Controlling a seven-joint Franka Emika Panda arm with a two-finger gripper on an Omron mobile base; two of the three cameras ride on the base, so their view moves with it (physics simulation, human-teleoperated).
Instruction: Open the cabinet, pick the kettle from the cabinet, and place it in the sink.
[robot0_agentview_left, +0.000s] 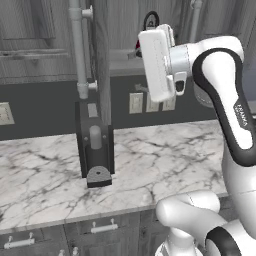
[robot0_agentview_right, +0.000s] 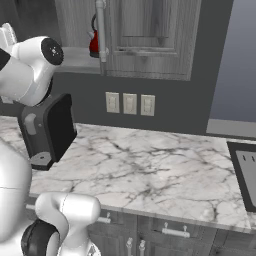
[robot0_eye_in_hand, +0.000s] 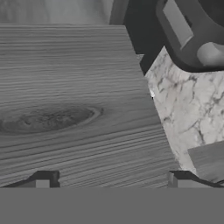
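The kettle (robot0_agentview_left: 148, 31) sits red inside the open cabinet (robot0_eye_in_hand: 70, 109). I see my gripper (robot0_eye_in_hand: 113, 179) spread wide and empty, its fingertips (robot0_eye_in_hand: 43, 180) close above the wood-grain surface.

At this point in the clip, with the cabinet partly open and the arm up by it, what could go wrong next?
1. The gripper is open, fingertips close to the cabinet door, nothing held; pushing on could jam or slam it.
2. The kettle sits half hidden behind the door's handle, so a reach might clip the door edge.
3. The coffee machine stands on the counter right below; a dropped kettle could hit it.
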